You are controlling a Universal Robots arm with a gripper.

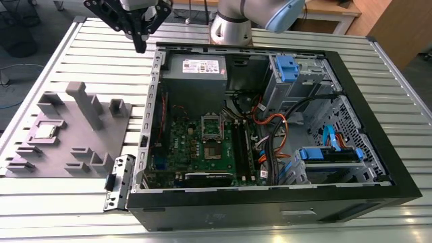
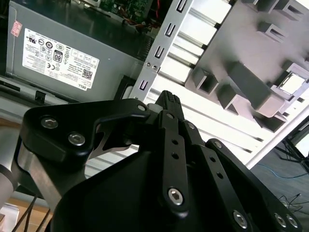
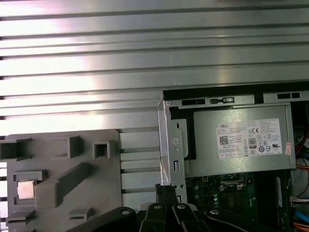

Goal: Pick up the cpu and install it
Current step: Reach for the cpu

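The cpu is a small silver square lying flat in a recess of the grey plastic fixture, on the table at the exterior view's left. Both wrist views show it too, as the cpu and the cpu. My gripper hangs high above the slatted table, just outside the far left corner of the open computer case, well away from the cpu. Its black fingers meet at one tip with nothing between them. Inside the case, the green motherboard carries a socket with a shiny metal frame.
A grey power supply sits in the case's far corner, close beside my gripper. Cables and blue drive brackets crowd the case at the exterior view's right. Upright grey blocks rise from the fixture. A metal bracket lies by the case.
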